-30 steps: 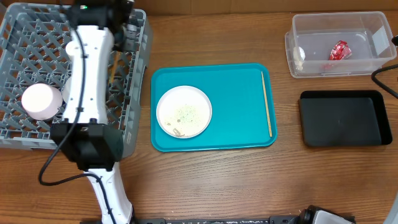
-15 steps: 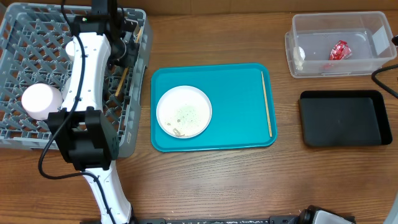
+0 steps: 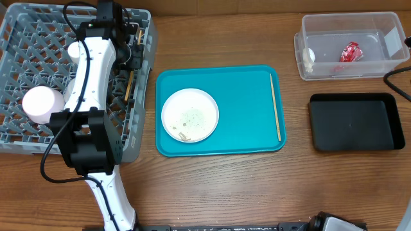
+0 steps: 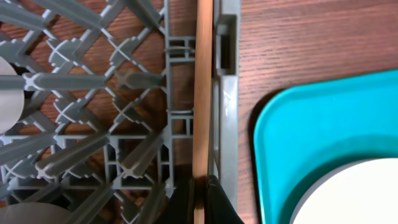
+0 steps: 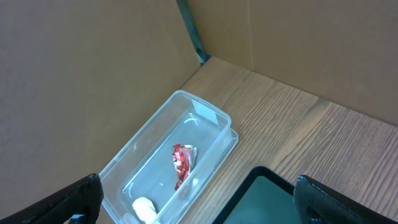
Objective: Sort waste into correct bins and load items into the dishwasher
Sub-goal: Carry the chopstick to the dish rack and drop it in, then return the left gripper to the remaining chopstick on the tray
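Chopstick lengthwise along rack wall

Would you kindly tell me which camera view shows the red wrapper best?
The right wrist view: the wrapper appears large and unobstructed there, lying in the clear tub a little apart from the tissue. The overhead view shows it too, but small and far off at the table's corner. The left wrist view does not show it.
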Available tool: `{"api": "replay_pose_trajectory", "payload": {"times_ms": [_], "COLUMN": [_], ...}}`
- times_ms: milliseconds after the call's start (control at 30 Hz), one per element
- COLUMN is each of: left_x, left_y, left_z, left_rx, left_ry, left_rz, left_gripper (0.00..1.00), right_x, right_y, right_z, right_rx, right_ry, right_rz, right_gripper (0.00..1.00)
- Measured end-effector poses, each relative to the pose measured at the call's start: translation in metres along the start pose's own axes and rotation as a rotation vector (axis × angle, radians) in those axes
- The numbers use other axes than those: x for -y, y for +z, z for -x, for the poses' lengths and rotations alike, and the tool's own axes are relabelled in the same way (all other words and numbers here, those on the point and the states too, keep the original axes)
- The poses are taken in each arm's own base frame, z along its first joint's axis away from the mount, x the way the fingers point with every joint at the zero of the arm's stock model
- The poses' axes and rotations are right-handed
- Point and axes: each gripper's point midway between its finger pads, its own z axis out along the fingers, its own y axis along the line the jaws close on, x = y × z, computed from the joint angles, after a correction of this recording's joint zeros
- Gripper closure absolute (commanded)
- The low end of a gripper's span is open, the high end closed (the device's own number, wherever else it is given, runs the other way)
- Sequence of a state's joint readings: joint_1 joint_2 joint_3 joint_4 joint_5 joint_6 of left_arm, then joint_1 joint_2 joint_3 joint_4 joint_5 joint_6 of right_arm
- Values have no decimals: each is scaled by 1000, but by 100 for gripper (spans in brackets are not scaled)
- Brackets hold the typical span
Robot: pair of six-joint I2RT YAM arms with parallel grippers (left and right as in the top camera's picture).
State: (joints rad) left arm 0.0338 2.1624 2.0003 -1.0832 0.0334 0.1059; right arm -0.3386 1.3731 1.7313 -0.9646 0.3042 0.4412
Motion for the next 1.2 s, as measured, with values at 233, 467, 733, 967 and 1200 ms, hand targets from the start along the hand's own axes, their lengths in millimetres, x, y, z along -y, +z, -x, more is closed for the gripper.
{"api": "replay_pose_trajectory", "payload": {"times_ms": [233, 467, 733, 967, 1200], "left_x": [-1, -2, 22, 108, 221], "left_y": [0, 0, -22, -88, -114], "left_z": [0, 0, 15, 61, 31], "left_rx": [-1, -1, 41, 177, 23], "left_ry": [-23, -31, -118, -169, -82], "left_rz": [8, 11, -131, -669, -909], "left_gripper": [79, 83, 41, 0, 0], "right_x": [0, 0, 0, 0, 0], "right_y": [0, 0, 0, 0, 0], "right_z": [0, 0, 0, 0, 0], "right_rx": [0, 0, -1, 0, 0], "right_ry": [0, 0, 0, 0, 0], "right_rz": [0, 0, 0, 0, 0], "right_gripper": [0, 0, 0, 0, 0]}}
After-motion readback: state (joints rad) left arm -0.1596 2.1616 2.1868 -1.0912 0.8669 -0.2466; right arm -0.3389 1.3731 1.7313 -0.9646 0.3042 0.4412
